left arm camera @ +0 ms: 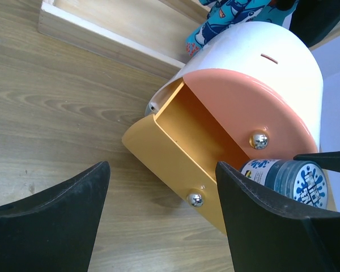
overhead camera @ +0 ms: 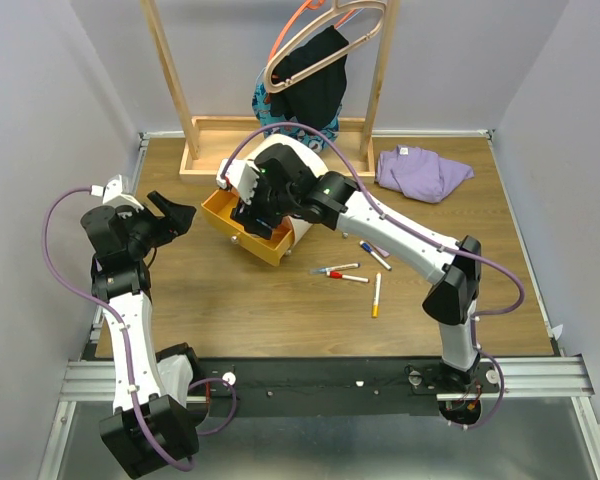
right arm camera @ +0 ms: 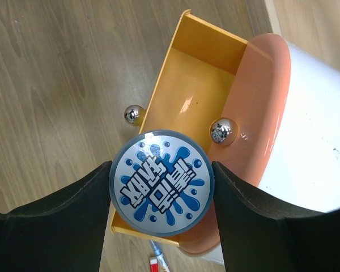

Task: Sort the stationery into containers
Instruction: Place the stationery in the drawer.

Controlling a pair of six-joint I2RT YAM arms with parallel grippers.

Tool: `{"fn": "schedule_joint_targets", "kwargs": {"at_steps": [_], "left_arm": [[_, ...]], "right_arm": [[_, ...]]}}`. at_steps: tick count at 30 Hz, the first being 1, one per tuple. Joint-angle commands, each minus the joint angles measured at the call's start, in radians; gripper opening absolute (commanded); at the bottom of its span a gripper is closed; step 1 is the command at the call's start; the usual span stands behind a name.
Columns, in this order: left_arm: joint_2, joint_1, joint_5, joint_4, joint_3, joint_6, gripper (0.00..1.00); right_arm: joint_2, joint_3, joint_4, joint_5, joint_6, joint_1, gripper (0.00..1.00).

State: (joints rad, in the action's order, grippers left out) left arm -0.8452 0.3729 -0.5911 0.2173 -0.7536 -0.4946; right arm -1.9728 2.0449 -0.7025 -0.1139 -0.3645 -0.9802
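My right gripper [right arm camera: 161,190] is shut on the round blue-white tub [right arm camera: 161,181], one finger on each side of it. The tub hangs over the near end of the pulled-out yellow drawer [right arm camera: 192,85]. That drawer [overhead camera: 242,228] sticks out of the cream chest [overhead camera: 292,158] toward the left front, and the orange drawer [right arm camera: 266,107] above it is closed. My left gripper [overhead camera: 180,215] stands open with nothing in it, left of the yellow drawer [left arm camera: 170,153] and above the table. Several pens [overhead camera: 342,273] lie on the wood right of the chest.
A wooden rack base [overhead camera: 205,160] with hangers and dark clothes stands behind the chest. A purple cloth [overhead camera: 420,170] lies at the back right. One orange-tipped pen [overhead camera: 376,295] lies nearest the front.
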Motion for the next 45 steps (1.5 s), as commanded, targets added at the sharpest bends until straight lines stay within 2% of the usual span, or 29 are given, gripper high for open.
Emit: {"fn": "schedule_joint_targets", "kwargs": {"at_steps": [1,11,17,21,23,25,30,36,45], "left_arm": [[0.014,0.009,-0.009,-0.038,0.013,-0.015,0.84],[0.008,0.009,-0.035,-0.072,0.023,-0.042,0.84],[0.009,0.009,-0.038,-0.082,0.03,-0.051,0.84],[0.009,0.009,-0.042,-0.088,0.03,-0.058,0.84],[0.008,0.008,-0.045,-0.088,0.028,-0.061,0.84],[0.008,0.008,-0.047,-0.091,0.03,-0.062,0.84],[0.008,0.009,-0.05,-0.098,0.031,-0.068,0.84],[0.009,0.009,-0.056,-0.111,0.046,-0.081,0.84],[0.009,0.009,-0.064,-0.131,0.053,-0.094,0.84]], "right_arm": [[-0.015,0.031,0.037,0.045,-0.007,0.0,0.12],[-0.04,-0.006,0.028,0.002,0.056,0.0,0.15],[-0.05,-0.006,0.029,0.003,0.094,0.0,0.21],[-0.057,-0.005,0.038,0.023,0.114,0.0,0.35],[-0.058,-0.002,0.041,0.033,0.119,0.0,0.38],[-0.058,-0.002,0.046,0.043,0.13,0.0,0.48],[-0.049,-0.011,0.049,0.063,0.142,0.0,0.58],[-0.032,-0.058,0.054,0.088,0.144,0.0,0.63],[-0.032,-0.137,0.051,0.109,0.159,0.002,0.59]]}}
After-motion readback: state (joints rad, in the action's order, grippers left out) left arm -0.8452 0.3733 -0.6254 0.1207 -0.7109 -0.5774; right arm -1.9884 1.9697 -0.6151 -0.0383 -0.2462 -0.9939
